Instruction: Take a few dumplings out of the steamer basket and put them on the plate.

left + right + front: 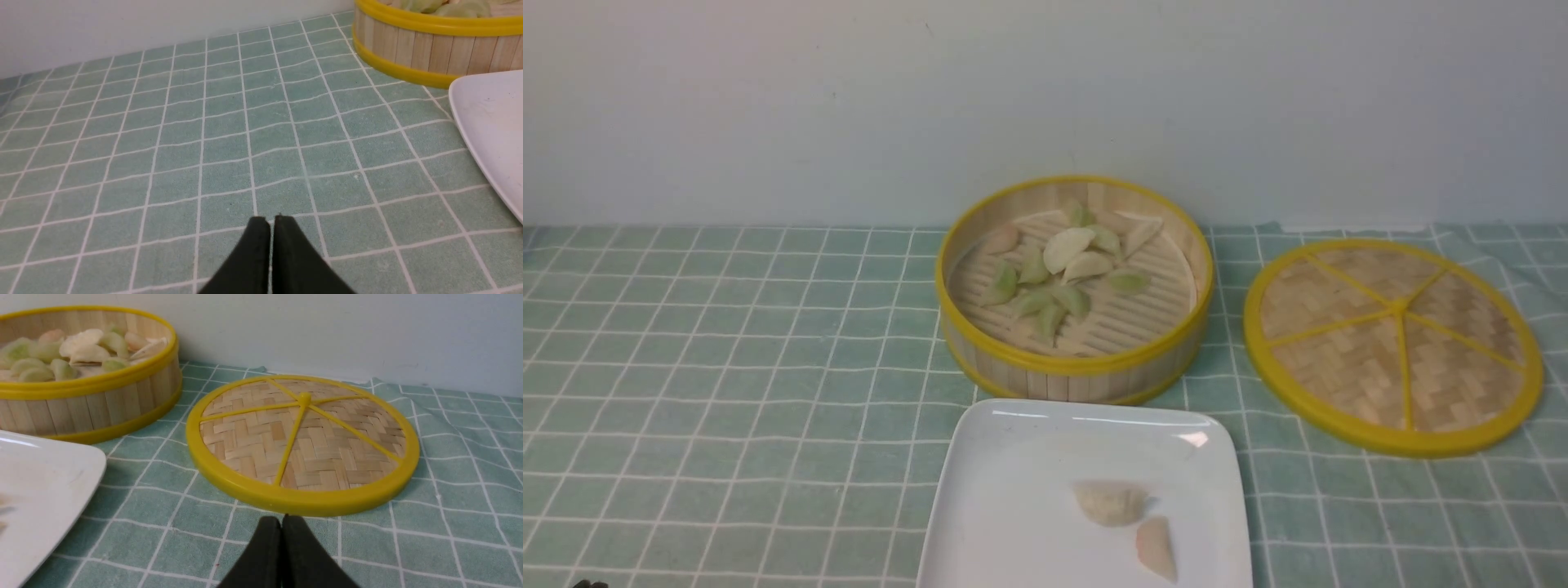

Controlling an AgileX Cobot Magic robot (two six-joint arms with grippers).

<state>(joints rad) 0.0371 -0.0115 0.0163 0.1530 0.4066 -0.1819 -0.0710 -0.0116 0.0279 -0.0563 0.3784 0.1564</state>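
Looking at the front view, neither arm really shows, so the wrist cams tell the story. The left gripper (271, 220) has its two black fingers pressed together with nothing between them, low over the bare green checked tablecloth (204, 134). The right gripper (282, 520) is the same: pinched closed, empty, up above the cloth, well short of the woven lid (302, 445).

The steamer basket (1074, 363) sits centre, toward the back wall, with a loose heap of dumplings (1062, 273) on its slats, cream and pale green, pointing every which way. The plate (1013, 490) touches or nearly touches the basket's near wall and already holds two pale dumplings (1131, 523), well apart from the plate's left side.

What the next grab turns on: the basket lies forward and inward from both grippers. For the right one it's ahead and to its left, with the lid flat beside it; for the left, ahead and to its right across open cloth. I'd guess the left has the cleaner path. Either way the fingers must open, clear the upright yellow rim, and come down from above.
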